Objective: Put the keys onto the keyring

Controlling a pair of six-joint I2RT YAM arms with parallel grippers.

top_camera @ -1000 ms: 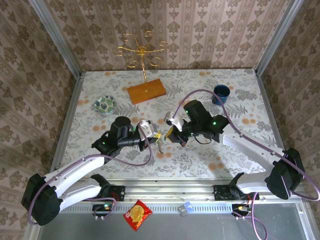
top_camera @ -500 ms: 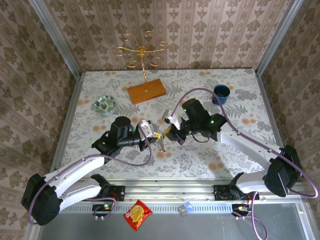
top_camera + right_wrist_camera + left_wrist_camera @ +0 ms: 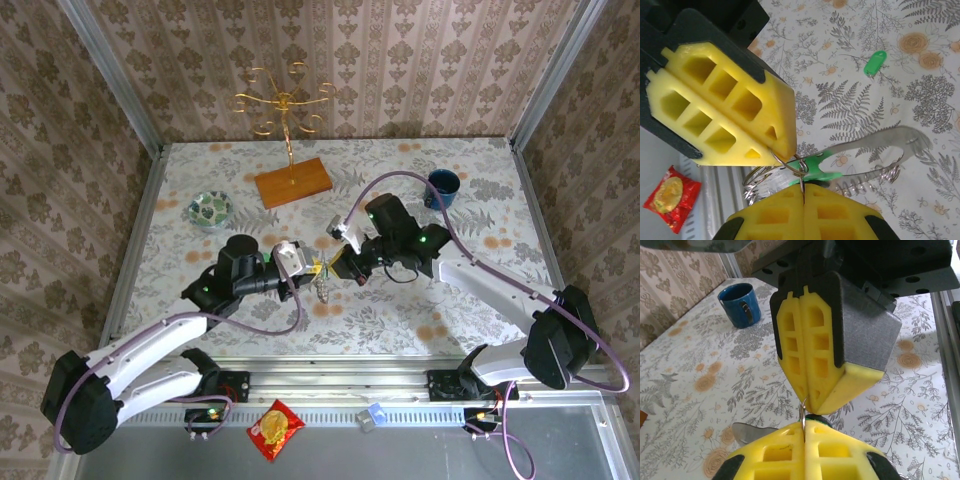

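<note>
Table (image 3: 200,170) centre: left fingers (image 3: 730,100), right fingers (image 3: 770,217) pinch keyring (image 3: 875,142); walls (image 3: 420,60) well clear.

The green key head (image 3: 816,169) is shining like smooth glossy plastic; the keyring's flat band (image 3: 875,142) is looking like dull brushed metal, its wire rings (image 3: 785,162) gleaming. The blue cup (image 3: 740,305) is glinting, glazed.

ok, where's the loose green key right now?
Right wrist view, upper right: the loose green key lies flat on the flowered tablecloth, well apart from the other key and the keyring lower in frame.
</note>
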